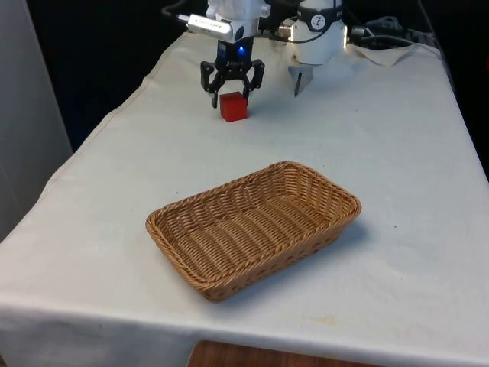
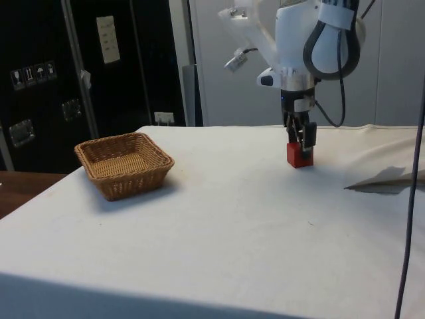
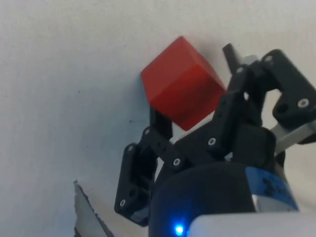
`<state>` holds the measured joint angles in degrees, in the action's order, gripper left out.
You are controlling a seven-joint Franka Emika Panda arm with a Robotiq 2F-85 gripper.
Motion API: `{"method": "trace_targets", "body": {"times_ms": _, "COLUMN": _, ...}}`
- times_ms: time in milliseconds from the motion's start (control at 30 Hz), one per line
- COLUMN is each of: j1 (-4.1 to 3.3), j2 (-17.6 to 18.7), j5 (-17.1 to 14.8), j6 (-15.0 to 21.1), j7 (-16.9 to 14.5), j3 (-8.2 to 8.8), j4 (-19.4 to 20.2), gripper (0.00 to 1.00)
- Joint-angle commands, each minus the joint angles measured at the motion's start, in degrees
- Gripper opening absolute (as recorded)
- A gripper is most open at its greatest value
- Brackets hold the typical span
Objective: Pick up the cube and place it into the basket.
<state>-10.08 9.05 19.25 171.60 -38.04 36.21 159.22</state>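
Observation:
A small red cube [image 1: 234, 108] [image 2: 299, 157] sits on the white cloth at the far end of the table. My gripper [image 1: 233, 93] [image 2: 300, 141] is right down over it, open, with one black finger on each side of the cube's upper part. In the wrist view the cube [image 3: 182, 84] lies between the two fingers of the gripper [image 3: 193, 84], with a small gap to only one. The woven wicker basket [image 1: 153, 223] [image 2: 133, 179] stands empty nearer the front of the table, well apart from the cube.
Crumpled white cloth [image 1: 382, 53] lies at the far end on the front view's right. In the side view a grey pointed shape shows well to the right of the cube. Bare cloth stretches between cube and basket.

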Motion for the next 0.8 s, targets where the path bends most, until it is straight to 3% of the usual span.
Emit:
{"method": "trace_targets", "body": {"times_ms": 0, "j1": 0.06, "j2": -0.3, "j5": -0.1, "j6": 0.6, "j7": -0.2, "j3": -0.17, "j4": 0.3, "gripper": 0.45}}
{"method": "trace_targets", "body": {"times_ms": 33, "j1": 0.0, "j2": 0.0, "j5": 0.0, "j6": 0.0, "j7": 0.0, "j3": 0.0, "j4": 0.0, "gripper": 0.34}}
{"method": "trace_targets", "body": {"times_ms": 67, "j1": 0.06, "j2": -0.3, "j5": -0.1, "j6": 0.6, "j7": -0.2, "j3": -0.11, "j4": 0.3, "gripper": 0.34}}
{"method": "trace_targets", "body": {"times_ms": 100, "j1": 0.06, "j2": -0.3, "j5": -0.1, "j6": 0.6, "j7": -0.2, "j3": -0.11, "j4": 0.3, "gripper": 0.23}}
{"method": "trace_targets", "body": {"times_ms": 133, "j1": 0.06, "j2": -0.3, "j5": 0.0, "j6": 0.6, "j7": -0.2, "j3": -0.11, "j4": 0.3, "gripper": 0.04}}
{"method": "trace_targets", "body": {"times_ms": 433, "j1": 0.0, "j2": -0.3, "j5": 0.0, "j6": 0.6, "j7": -0.1, "j3": -0.11, "j4": 0.3, "gripper": 0.03}}
{"method": "trace_targets", "body": {"times_ms": 600, "j1": -0.23, "j2": -2.2, "j5": -0.1, "j6": -2.5, "j7": 0.2, "j3": -0.11, "j4": -1.5, "gripper": 0.03}}
{"method": "trace_targets", "body": {"times_ms": 633, "j1": -0.06, "j2": -1.4, "j5": 0.0, "j6": -1.0, "j7": 0.0, "j3": -0.11, "j4": -1.3, "gripper": 0.03}}
{"method": "trace_targets", "body": {"times_ms": 767, "j1": -0.23, "j2": -4.1, "j5": -0.1, "j6": -5.3, "j7": 0.3, "j3": -0.4, "j4": -2.7, "gripper": 0.03}}
